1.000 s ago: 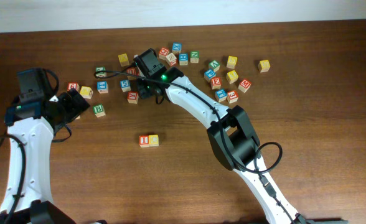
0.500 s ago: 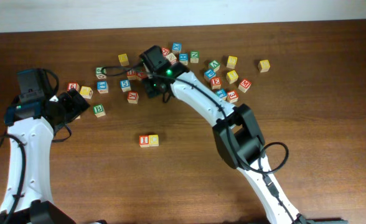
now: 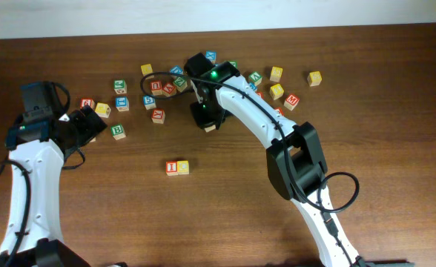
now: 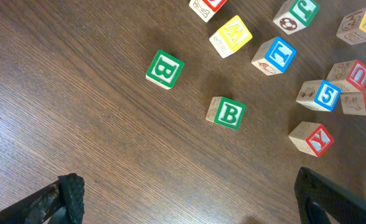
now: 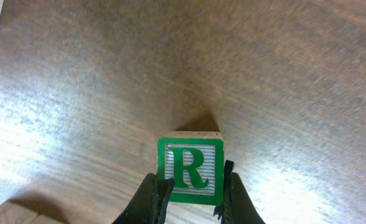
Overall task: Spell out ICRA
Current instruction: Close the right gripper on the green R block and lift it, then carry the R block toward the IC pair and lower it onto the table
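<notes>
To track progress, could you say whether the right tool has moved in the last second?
Yes. Shut on the green R cube, the right tool has moved rightward, from directly behind the I and C pair to behind-right of it.

One table, one left arm, one right arm, roughly twenty loose letter cubes, some hidden, one red I cube, one yellow C cube, one green R cube.

Right gripper pulled out of block cluster, cluster now behind it, bare table below. Jaws narrowed, now clamped on green R block between fingertips. Right elbow shifted right.
</notes>
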Robot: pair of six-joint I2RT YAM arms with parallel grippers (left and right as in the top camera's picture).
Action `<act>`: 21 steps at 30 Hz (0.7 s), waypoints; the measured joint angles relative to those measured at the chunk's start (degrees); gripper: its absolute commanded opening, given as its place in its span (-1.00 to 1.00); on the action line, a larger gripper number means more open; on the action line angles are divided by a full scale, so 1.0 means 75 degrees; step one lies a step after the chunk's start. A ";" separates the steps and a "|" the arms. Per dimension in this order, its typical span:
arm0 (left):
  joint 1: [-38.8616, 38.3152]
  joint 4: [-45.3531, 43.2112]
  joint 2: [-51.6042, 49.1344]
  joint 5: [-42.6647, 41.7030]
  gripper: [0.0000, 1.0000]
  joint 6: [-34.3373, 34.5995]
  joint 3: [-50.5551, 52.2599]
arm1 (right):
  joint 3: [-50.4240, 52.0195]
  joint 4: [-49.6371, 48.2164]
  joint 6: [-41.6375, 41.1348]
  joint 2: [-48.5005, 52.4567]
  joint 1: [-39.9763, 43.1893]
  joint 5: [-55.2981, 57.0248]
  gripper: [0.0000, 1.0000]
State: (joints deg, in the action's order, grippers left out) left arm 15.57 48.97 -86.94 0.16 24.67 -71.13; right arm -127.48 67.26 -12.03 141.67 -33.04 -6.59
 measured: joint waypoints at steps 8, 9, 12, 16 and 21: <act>0.0000 0.0000 0.0000 0.0000 0.99 0.0000 0.0000 | 0.0000 0.0102 0.0003 0.0003 0.0000 -0.0204 -0.38; 0.0000 0.0003 0.0000 0.0000 0.99 -0.0003 0.0000 | 0.0000 0.0119 0.0000 0.0003 0.0000 -0.0213 -0.13; 0.0000 0.0000 0.0000 0.0000 0.99 -0.0003 0.0000 | 0.0000 0.0131 -0.0017 0.0003 0.0000 -0.0254 0.29; 0.0000 0.0000 0.0000 0.0000 0.98 -0.0003 0.0000 | 0.0000 0.0140 0.0003 0.0003 0.0000 -0.0254 0.52; 0.0000 0.0000 0.0000 0.0000 0.99 -0.0003 0.0000 | 0.0000 -0.0146 -0.0003 0.0003 0.0000 -0.0050 0.66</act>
State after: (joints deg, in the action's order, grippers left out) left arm 15.57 48.97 -86.94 0.16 24.64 -71.13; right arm -127.48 66.17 -12.05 141.69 -33.04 -6.96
